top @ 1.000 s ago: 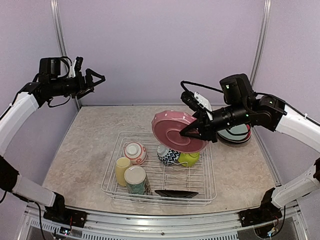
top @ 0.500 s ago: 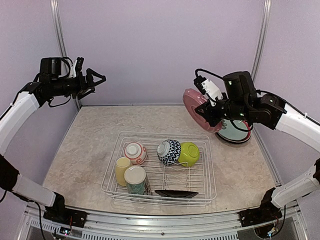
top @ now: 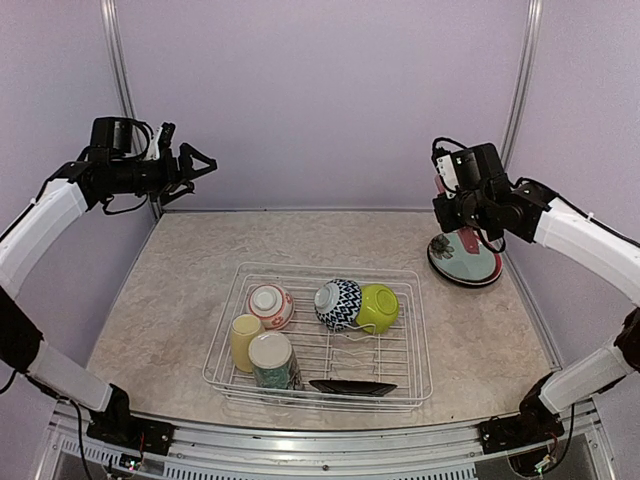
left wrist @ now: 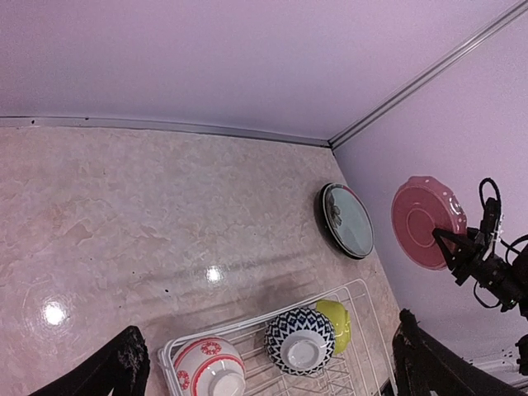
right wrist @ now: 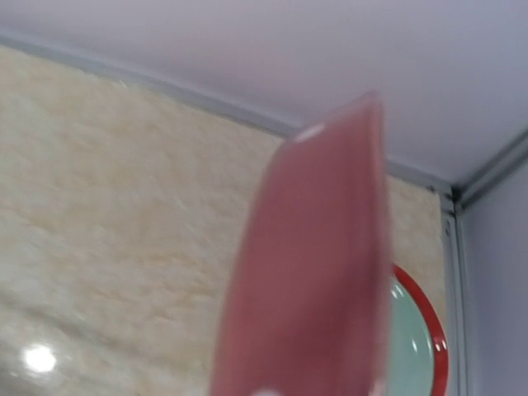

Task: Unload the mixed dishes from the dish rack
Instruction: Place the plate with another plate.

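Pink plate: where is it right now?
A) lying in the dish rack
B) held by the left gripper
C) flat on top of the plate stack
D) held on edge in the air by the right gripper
D: the right gripper is clamped on the rim of the pink plate, holding it on edge off the table, near the plate stack and clear of the dish rack.
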Robot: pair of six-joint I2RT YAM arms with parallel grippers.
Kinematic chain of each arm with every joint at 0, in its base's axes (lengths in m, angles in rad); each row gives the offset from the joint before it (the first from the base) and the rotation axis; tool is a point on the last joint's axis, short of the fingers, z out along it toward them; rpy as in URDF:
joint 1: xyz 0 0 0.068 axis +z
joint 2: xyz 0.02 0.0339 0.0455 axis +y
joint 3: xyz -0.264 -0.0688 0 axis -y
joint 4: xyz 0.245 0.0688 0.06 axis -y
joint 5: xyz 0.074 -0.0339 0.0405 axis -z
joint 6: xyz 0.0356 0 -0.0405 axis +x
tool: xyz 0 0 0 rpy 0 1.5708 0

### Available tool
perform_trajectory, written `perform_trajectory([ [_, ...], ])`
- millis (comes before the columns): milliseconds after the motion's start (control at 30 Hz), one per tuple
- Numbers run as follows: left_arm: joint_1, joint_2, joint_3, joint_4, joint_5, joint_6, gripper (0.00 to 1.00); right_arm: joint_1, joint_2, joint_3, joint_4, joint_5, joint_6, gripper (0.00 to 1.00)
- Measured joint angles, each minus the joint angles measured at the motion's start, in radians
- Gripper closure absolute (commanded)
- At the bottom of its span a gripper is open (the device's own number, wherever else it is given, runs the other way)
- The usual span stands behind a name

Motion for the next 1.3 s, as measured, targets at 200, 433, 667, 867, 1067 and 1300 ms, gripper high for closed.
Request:
perform_trajectory([
  [200, 0.000, 0.007, 0.010, -0.008, 0.000, 0.000, 0.01, -0.052, 0.063, -0.016, 0.007, 0.023, -0.003, 1.00],
  [433, 0.000, 0.015, 0.010, -0.018, 0.001, 0.000, 0.01, -0.101, 0.167, -0.018, 0.035, 0.081, -0.048, 1.00],
  [667, 0.000, 0.015, 0.010, -0.026, 0.002, 0.001, 0.01, -0.130, 0.320, -0.016, 0.051, 0.127, -0.109, 1.00],
  [867, -0.002, 0.015, 0.011, -0.028, 0.003, 0.000, 0.01, -0.159, 0.430, -0.006, 0.066, 0.161, -0.148, 1.00],
  [1067, -0.009, 0.024, 0.021, -0.029, 0.007, 0.000, 0.01, -0.174, 0.502, -0.001, 0.105, 0.203, -0.188, 1.00],
  [1300, -0.010, 0.030, 0.021, -0.030, 0.008, 0.000, 0.01, -0.196, 0.556, 0.025, 0.142, 0.232, -0.220, 0.87],
])
